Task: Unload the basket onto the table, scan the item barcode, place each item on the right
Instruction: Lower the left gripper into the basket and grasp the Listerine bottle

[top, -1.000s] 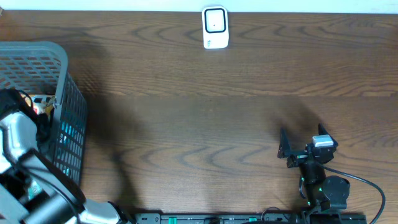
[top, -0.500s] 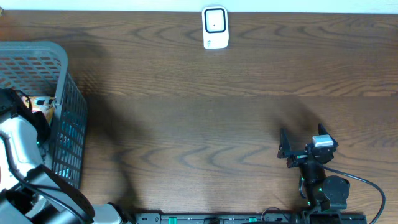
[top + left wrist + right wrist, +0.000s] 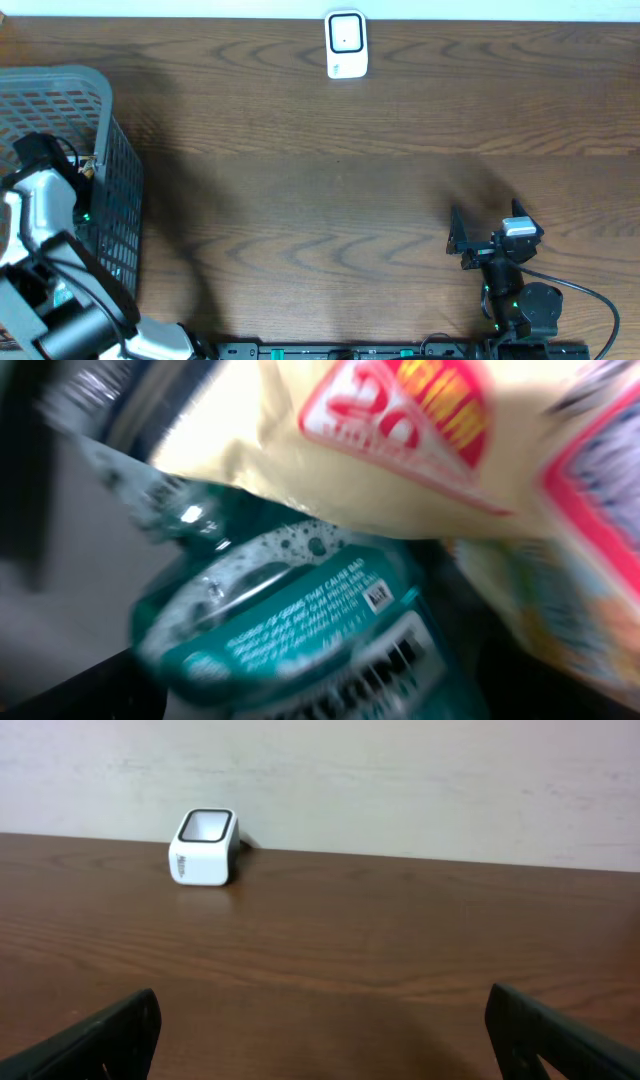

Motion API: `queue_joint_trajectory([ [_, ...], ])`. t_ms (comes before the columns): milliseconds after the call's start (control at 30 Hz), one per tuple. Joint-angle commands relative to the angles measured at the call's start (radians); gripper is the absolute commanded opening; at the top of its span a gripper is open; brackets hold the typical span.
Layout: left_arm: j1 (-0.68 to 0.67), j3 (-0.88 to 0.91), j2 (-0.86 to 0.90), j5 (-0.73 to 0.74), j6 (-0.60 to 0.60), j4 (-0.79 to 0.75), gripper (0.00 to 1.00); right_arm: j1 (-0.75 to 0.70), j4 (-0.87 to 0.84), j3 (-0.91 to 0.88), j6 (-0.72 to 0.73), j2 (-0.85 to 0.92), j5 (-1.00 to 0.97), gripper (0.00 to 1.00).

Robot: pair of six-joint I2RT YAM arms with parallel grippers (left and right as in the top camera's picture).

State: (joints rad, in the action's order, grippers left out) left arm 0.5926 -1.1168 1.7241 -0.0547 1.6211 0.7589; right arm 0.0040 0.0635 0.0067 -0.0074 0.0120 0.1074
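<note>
1. Grey basket (image 3: 100,110) is sitting at the far left of the table (image 3: 300,200). The left gripper (image 3: 40,155) is reaching down inside it, close to the basket's right wall, with its jaws spread wide. I'm seeing nothing clamped between them.
2. Left wrist view is blurring, but it's showing a teal bottle (image 3: 290,630) lying under a yellow bag (image 3: 380,440) that has a red label. Both are still in the basket. I can't tell which one is the target.
3. Scanner (image 3: 346,44) is standing at the far edge of the table, centre, well apart from the basket, with nothing in front of it.
4. Right gripper (image 3: 486,220) is idling raised above the table near the front right, jaws wide, empty, and facing the scanner.
5. Progress: judging this as an early stage. No item is being held or lifted yet. Pick, carry to the scanner and barcode presentation are all still remaining.
6. Versus a second ago:
   - The left wrist is sitting further back and further right in the basket.
   - It is now covering the orange packaging that was showing by the wall.
   - Basket has shifted slightly right; scanner and right arm aren't moving at all.
</note>
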Motion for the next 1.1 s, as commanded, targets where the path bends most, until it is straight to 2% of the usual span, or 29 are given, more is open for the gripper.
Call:
queue_joint_trajectory([
  [0, -0.015, 0.000, 0.069, 0.018, 0.056, -0.012, 0.98, 0.002, 0.004, -0.001, 0.014, -0.006, -0.004, 0.99],
  [133, -0.016, 0.000, 0.111, 0.021, 0.051, -0.013, 0.98, 0.002, 0.004, -0.001, 0.014, -0.006, -0.005, 0.99],
  [300, -0.015, 0.000, 0.127, 0.018, -0.042, -0.013, 1.00, 0.002, 0.004, -0.001, 0.014, -0.006, -0.005, 0.99],
  [367, -0.015, 0.000, 0.127, 0.017, -0.056, -0.013, 0.73, 0.002, 0.004, -0.001, 0.014, -0.006, -0.004, 0.99],
  [400, -0.015, 0.000, 0.127, 0.018, -0.056, -0.014, 0.64, 0.002, 0.004, -0.001, 0.014, -0.006, -0.004, 0.99],
  [433, -0.015, 0.000, 0.127, 0.019, -0.056, -0.018, 0.60, 0.002, 0.004, -0.001, 0.014, -0.006, -0.004, 0.99],
  [533, -0.015, 0.000, 0.127, 0.022, -0.064, -0.020, 0.57, 0.002, 0.004, -0.001, 0.014, -0.006, -0.004, 0.99],
  [733, -0.015, -0.019, 0.111, 0.025, -0.178, -0.020, 0.56, 0.003, 0.004, -0.001, 0.014, -0.006, -0.005, 0.99],
  [833, -0.011, -0.041, 0.083, 0.060, -0.243, -0.019, 0.49, 0.002, 0.004, -0.001, 0.014, -0.006, -0.004, 0.99],
  [900, -0.005, -0.056, 0.048, 0.098, -0.275, -0.020, 0.43, 0.002, 0.004, -0.001, 0.014, -0.006, -0.004, 0.99],
  [1067, 0.007, -0.067, -0.076, 0.122, -0.296, -0.019, 0.42, 0.002, 0.004, -0.001, 0.014, -0.006, -0.004, 0.99],
])
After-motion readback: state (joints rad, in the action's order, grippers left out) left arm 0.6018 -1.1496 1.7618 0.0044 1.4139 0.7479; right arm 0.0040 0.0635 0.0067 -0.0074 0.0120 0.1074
